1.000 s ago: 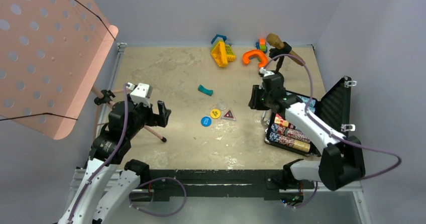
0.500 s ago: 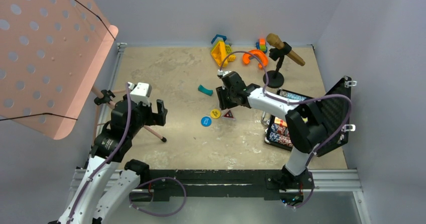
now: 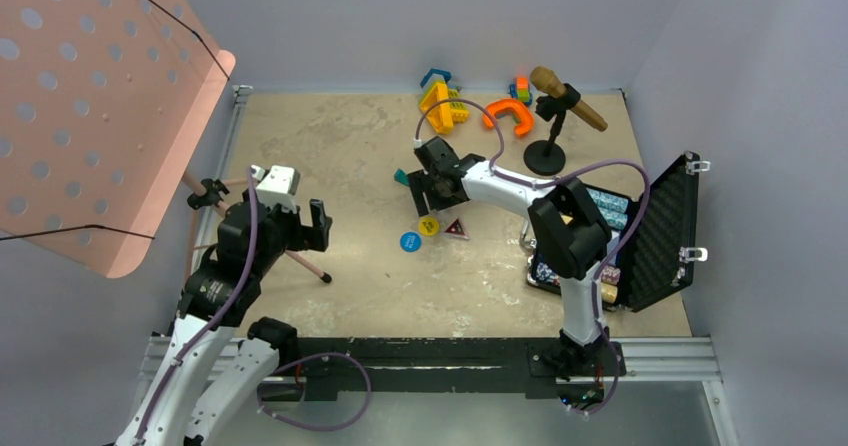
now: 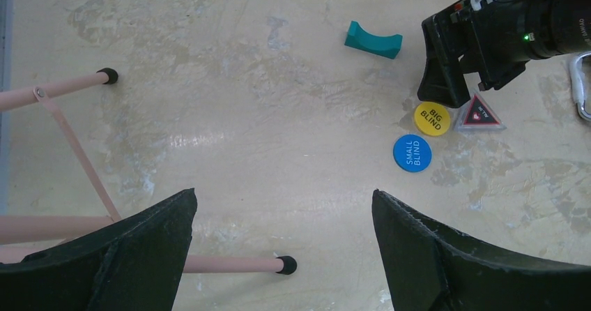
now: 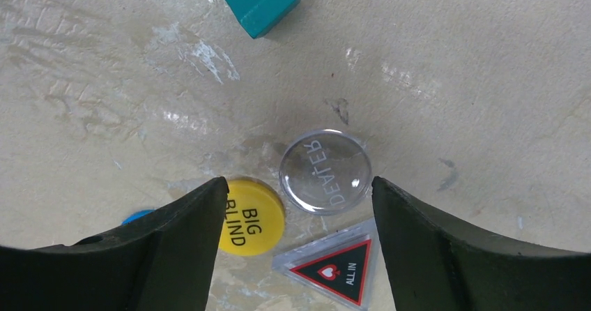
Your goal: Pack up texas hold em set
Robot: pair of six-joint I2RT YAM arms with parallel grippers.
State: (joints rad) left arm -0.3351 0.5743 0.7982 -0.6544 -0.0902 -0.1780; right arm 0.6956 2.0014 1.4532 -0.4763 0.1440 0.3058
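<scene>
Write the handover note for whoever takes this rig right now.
Left gripper: open, empty, away from the pieces.
Right gripper: open, empty, poised over the clear dealer button.
Loose on the table, close together: dealer button, yellow big blind token, blue small blind token, all-in triangle.
Case: open at the right edge, chip rows inside.
Left to do: move the four tokens into the case, then close and latch the lid.

Scuffed beige tabletop, worn white patches. Plain grey walls behind it and to its right. Pink perforated music stand overhangs its left edge, tripod legs on it.
</scene>
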